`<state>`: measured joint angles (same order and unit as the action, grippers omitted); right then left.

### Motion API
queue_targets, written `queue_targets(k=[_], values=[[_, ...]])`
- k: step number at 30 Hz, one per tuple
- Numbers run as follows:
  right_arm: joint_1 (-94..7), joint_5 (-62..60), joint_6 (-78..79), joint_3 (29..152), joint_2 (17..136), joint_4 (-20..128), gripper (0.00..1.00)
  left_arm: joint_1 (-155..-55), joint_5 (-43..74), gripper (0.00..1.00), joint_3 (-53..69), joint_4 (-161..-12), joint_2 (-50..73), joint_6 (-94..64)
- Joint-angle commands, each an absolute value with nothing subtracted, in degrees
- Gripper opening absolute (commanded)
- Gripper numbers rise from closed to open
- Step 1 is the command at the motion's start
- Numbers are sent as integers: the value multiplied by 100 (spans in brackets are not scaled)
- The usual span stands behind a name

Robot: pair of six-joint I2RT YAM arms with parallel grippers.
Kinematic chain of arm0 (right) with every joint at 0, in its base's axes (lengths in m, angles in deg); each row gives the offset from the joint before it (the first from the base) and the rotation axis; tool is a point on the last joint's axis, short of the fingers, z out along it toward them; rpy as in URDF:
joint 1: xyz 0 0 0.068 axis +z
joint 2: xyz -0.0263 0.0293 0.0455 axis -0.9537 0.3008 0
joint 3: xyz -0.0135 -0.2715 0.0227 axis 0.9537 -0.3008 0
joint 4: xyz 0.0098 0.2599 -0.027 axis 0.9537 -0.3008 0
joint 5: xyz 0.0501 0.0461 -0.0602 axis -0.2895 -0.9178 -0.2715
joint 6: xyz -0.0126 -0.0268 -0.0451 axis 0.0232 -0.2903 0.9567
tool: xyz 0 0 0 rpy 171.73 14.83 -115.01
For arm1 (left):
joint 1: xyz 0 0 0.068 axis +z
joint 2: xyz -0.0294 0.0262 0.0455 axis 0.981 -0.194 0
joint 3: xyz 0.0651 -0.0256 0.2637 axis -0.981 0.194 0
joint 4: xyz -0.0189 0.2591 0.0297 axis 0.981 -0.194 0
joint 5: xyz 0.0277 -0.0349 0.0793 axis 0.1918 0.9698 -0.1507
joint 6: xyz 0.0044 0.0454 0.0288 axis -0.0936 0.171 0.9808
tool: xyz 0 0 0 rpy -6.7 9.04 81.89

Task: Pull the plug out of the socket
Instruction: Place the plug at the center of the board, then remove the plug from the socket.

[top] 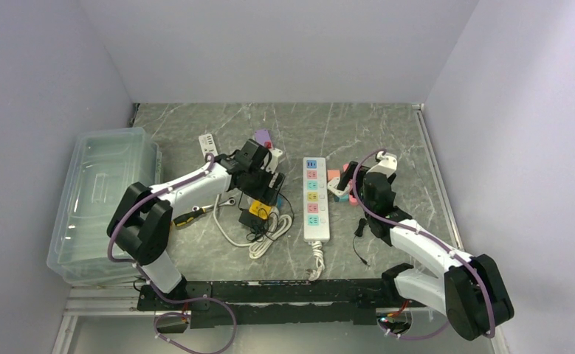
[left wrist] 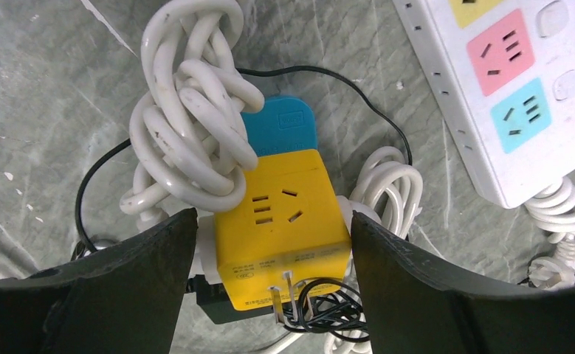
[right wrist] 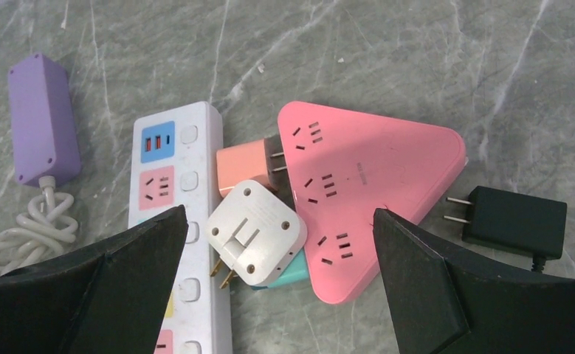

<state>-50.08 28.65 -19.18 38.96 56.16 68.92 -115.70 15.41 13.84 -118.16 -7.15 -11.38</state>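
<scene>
Black fingers [left wrist: 144,287] of L gripper [left wrist: 271,221] fill the bottom of the L wrist view. They are spread wide, one each side of yellow socket cube [left wrist: 280,214]. Pads sit near its sides; contact can't be made out.
- Blue block [left wrist: 280,125] butts against cube's far side. Plug or part of cube: can't tell.
- Knotted white cord [left wrist: 188,125] is heaped on cube's far-L corner, overlapping blue block's edge.
- Thin black wire [left wrist: 387,122] loops round behind the lot.
- Three bare metal prongs [left wrist: 280,291] show at cube's near edge, in a tangle of black wire. Owner unclear.
- White power strip [left wrist: 505,74] lies off to the R, sockets up.

R gripper [right wrist: 280,217] is also wide apart, gripping nothing, hanging over pink triangular socket [right wrist: 373,177].
- Orange plug [right wrist: 243,166] lies against the socket's L edge. Pins are partly visible btwn plug body and pink face, so not plugged in.
- White adapter [right wrist: 255,232] w/ pins sticking out lies tilted on a teal piece [right wrist: 291,271], against pink socket's near-L side and touching the strip.
- Black adapter [right wrist: 517,221] lies just off pink socket's R corner, pins toward it, not touching.
- Purple box [right wrist: 40,118] w/ white lead [right wrist: 26,232] is on the strip's other side.

From above, the strip runs lengthwise btwn the arms on grey marble table [top: 387,133]. Clear plastic bin [top: 103,192] stands far L, and a yellow-handled screwdriver [top: 188,215] lies beside the L arm.
</scene>
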Motion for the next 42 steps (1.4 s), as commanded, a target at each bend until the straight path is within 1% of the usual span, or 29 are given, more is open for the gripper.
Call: queue_targets(k=[1,4,8,11,12,16,18,20,23,27,29,31,34,37,40,42], values=[[-5026,2855,-1854,3955,5686,7375,100,-11619,1400,80,1344,-11768,-859,-1157],[-5032,2818,-1869,3962,5763,7386,100,-11621,1491,76,1342,-11751,-876,-1169],[-5026,2791,-1869,3928,5755,7429,100,-11628,1435,63,1314,-11805,-916,-1159],[-5028,2776,-1859,3907,5725,7455,100,-11634,1392,60,1277,-11860,-971,-1167],[-5027,2761,-1855,3898,5721,7468,100,-11634,1386,57,1259,-11886,-993,-1170],[-5027,2515,-1779,3843,5675,7628,100,-11626,1346,37,1229,-11954,-1034,-1268],[-5026,2205,-1660,3789,5652,7804,100,-11596,1336,27,1242,-11946,-994,-1322],[-5032,1700,-1542,3762,5645,8015,100,-11505,1443,20,1283,-11858,-914,-1415],[-5018,802,-1383,3714,5691,8386,100,-11243,1891,12,1358,-11681,-787,-1587],[-4978,-623,-1381,3851,6066,8854,99,-10861,2659,6,1510,-11354,-656,-1803],[-4841,-954,-1503,4017,6376,8969,98,-10716,2870,2,1585,-11213,-603,-1916],[-4630,-1065,-1545,4266,6774,8918,95,-10561,3038,0,1656,-11077,-545,-2009],[-4236,-1002,-1572,4672,7150,8721,93,-10415,3185,0,1785,-10859,-385,-2119],[-3821,-882,-1638,4990,7369,8624,90,-10378,3128,0,1893,-10710,-161,-2128],[-3577,-1117,-1806,5066,7482,8883,88,-10370,2970,0,1975,-10642,23,-2131],[-3418,-1218,-1872,5093,7547,9013,83,-10369,2934,0,1978,-10642,84,-2131]])
